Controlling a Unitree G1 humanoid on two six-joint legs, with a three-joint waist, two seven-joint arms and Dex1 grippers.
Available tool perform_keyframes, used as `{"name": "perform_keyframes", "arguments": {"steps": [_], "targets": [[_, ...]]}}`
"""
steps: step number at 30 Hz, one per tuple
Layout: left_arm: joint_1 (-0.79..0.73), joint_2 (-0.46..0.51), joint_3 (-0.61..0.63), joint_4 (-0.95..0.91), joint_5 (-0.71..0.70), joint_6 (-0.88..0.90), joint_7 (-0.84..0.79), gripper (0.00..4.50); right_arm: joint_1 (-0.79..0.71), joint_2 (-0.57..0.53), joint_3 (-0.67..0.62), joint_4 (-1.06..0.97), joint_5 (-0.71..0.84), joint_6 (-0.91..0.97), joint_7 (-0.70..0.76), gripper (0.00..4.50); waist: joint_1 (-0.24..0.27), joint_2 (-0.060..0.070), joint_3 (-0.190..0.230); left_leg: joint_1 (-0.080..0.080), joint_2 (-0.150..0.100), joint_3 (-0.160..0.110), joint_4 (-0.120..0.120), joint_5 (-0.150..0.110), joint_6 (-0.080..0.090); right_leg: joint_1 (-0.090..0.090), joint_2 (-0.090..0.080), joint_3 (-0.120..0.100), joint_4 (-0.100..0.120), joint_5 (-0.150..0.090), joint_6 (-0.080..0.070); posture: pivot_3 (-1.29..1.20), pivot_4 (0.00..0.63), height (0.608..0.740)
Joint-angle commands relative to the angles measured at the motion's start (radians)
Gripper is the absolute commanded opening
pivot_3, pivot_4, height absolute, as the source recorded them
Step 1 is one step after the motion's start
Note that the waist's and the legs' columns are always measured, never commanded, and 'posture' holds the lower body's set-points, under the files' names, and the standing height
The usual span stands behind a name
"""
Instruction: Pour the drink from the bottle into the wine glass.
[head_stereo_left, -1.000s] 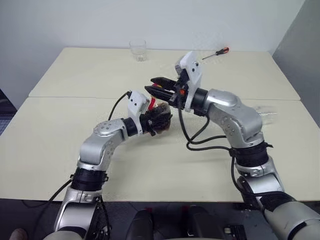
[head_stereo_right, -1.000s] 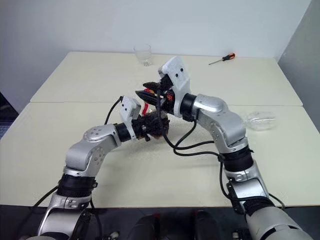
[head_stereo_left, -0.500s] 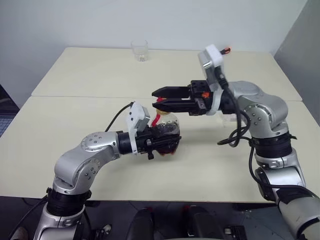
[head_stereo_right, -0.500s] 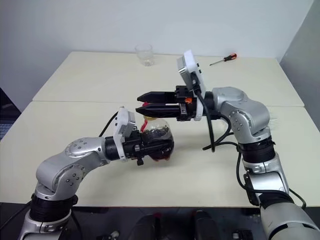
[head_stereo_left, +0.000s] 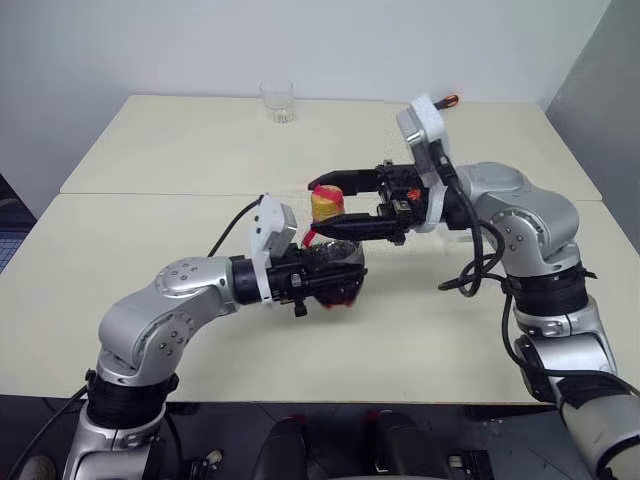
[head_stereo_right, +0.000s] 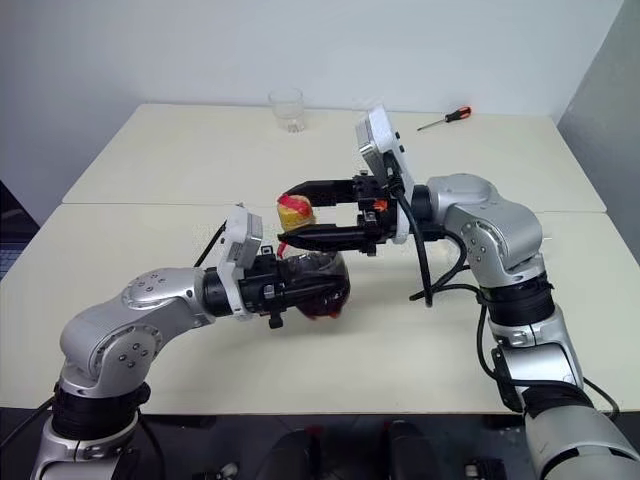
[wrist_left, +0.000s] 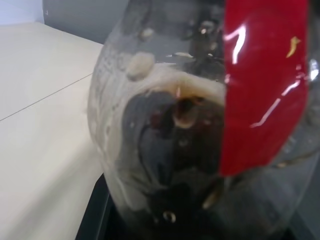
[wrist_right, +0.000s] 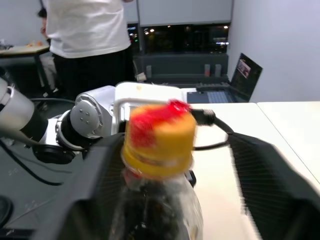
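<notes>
The bottle (head_stereo_left: 328, 262) stands roughly upright above the near table (head_stereo_left: 420, 340), its long axis vertical and its yellow cap (head_stereo_left: 327, 205) pointing up. The left gripper (head_stereo_left: 335, 278) has its jaws closed around the round body, where the dark drink (head_stereo_right: 318, 290) sits low. The right gripper (head_stereo_right: 292, 226) reaches in level from the right, jaws spread wide, one on each side of the cap (not touching it). A clear tumbler (head_stereo_left: 277, 100) and a screwdriver (head_stereo_right: 445, 118) lie on the far table.
</notes>
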Motion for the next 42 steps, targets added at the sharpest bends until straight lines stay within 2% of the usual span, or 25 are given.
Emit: {"name": "perform_keyframes", "arguments": {"steps": [1,6,11,18,26,32,42], "targets": [[0.001,-0.021,0.048,-0.049,-0.062,0.013,0.059,1.82,0.003,-0.020,-0.068,-0.046,0.021,0.039,-0.071,4.47,0.000,0.000,0.000,0.000,0.000,0.000,0.000,0.000,0.000,0.000,0.000,0.000,0.000,0.000,0.000,0.00,0.150,0.740],[0.066,-0.059,0.057,-0.060,-0.046,0.020,0.177,1.82,0.034,-0.001,-0.138,-0.144,0.070,0.123,-0.220,4.47,0.000,0.000,0.000,0.000,0.001,-0.002,0.000,0.000,0.000,0.000,-0.001,0.000,0.000,0.000,0.000,0.00,0.150,0.740],[0.108,-0.089,0.030,-0.017,0.065,-0.047,0.274,1.82,0.071,0.045,-0.174,-0.238,0.102,0.173,-0.367,4.47,0.000,0.000,0.000,0.000,0.000,-0.001,0.000,0.000,0.000,0.000,0.000,0.000,0.001,0.000,0.000,0.00,0.150,0.740],[0.071,-0.104,-0.006,0.066,0.180,-0.125,0.282,1.82,0.118,0.081,-0.106,-0.318,0.046,0.159,-0.488,4.47,0.001,0.000,0.000,0.000,0.000,0.000,0.000,0.000,0.000,0.000,0.000,0.000,0.000,0.000,0.000,0.00,0.150,0.740],[-0.019,-0.113,-0.044,0.196,0.282,-0.230,0.235,1.82,0.077,0.156,-0.018,-0.241,-0.139,0.072,-0.644,4.47,0.000,0.000,0.000,0.000,-0.001,0.001,-0.001,0.000,0.000,0.000,0.000,0.001,0.000,0.000,0.000,0.00,0.150,0.740],[-0.051,-0.119,-0.048,0.248,0.311,-0.260,0.196,1.82,0.052,0.218,0.011,-0.204,-0.204,0.033,-0.683,4.47,0.000,0.000,0.000,0.000,0.000,0.002,-0.001,0.000,0.000,-0.001,0.000,0.001,0.000,0.000,0.000,0.00,0.150,0.740],[-0.064,-0.134,-0.046,0.270,0.328,-0.272,0.172,1.82,0.053,0.243,0.033,-0.188,-0.232,0.027,-0.670,4.47,0.000,0.000,0.000,0.000,0.000,0.001,-0.001,0.000,0.000,-0.001,0.000,0.001,0.000,0.000,0.000,0.00,0.150,0.740]]}}
